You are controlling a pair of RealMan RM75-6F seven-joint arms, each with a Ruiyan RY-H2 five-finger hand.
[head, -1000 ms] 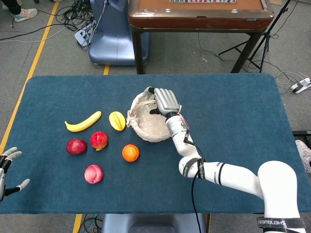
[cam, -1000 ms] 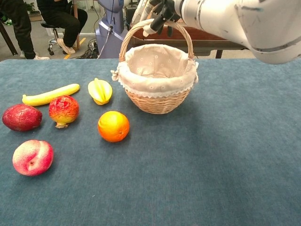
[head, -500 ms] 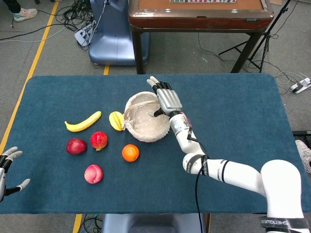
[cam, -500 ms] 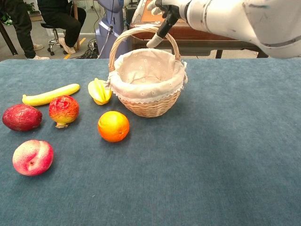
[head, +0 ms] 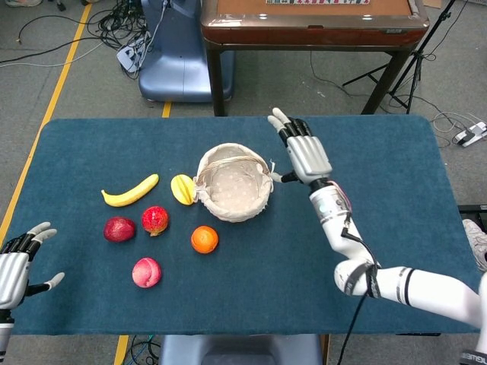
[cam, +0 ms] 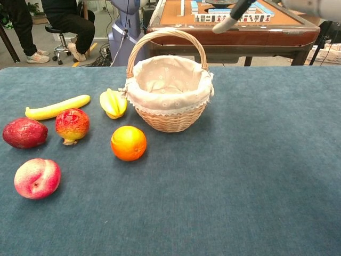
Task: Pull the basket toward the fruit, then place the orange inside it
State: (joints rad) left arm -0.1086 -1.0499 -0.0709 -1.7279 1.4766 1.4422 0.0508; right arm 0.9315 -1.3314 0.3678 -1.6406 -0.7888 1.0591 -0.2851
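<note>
The wicker basket with white cloth lining stands upright on the blue table, touching the yellow starfruit. The orange lies just in front of the basket, slightly left. My right hand hovers to the right of the basket with fingers spread, holding nothing; the chest view shows only one fingertip at the top edge. My left hand is open at the table's front left corner, far from the fruit.
A banana, a pomegranate, a dark red fruit and a peach lie left of the orange. A wooden game table stands behind the blue table.
My right hand let go of the basket handle and moved up and to the right, fingers spreading. The basket slid left against the starfruit, then settled. My left hand shifted slightly sideways.
</note>
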